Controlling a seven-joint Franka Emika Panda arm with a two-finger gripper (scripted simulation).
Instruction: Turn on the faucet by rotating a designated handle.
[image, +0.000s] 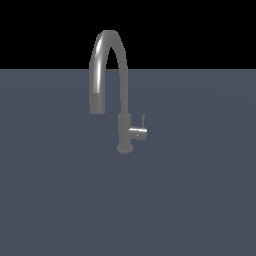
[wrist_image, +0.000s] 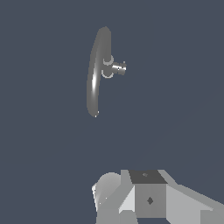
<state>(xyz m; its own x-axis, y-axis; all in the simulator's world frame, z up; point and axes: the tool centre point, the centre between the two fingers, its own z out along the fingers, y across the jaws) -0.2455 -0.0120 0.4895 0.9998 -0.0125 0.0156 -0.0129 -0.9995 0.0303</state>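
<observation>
The faucet (image: 123, 95) is a tall grey gooseneck tap that stands upright on the dark blue-grey floor. Its arched spout comes down on the exterior view's left. The handle (image: 143, 123) is a thin short pin that stands upright on a stubby cylinder, which juts from the column toward the exterior view's right, low near the base. In the wrist view I look down on the faucet (wrist_image: 95, 74) from well above, and the handle (wrist_image: 119, 68) sticks out sideways from it. The gripper's fingers show at the lower edge of the wrist view.
Grey blocky parts of the robot (wrist_image: 148, 197) fill the lower edge of the wrist view, far from the faucet. The flat blue-grey floor (image: 190, 200) spreads around the faucet's base, with black background behind it.
</observation>
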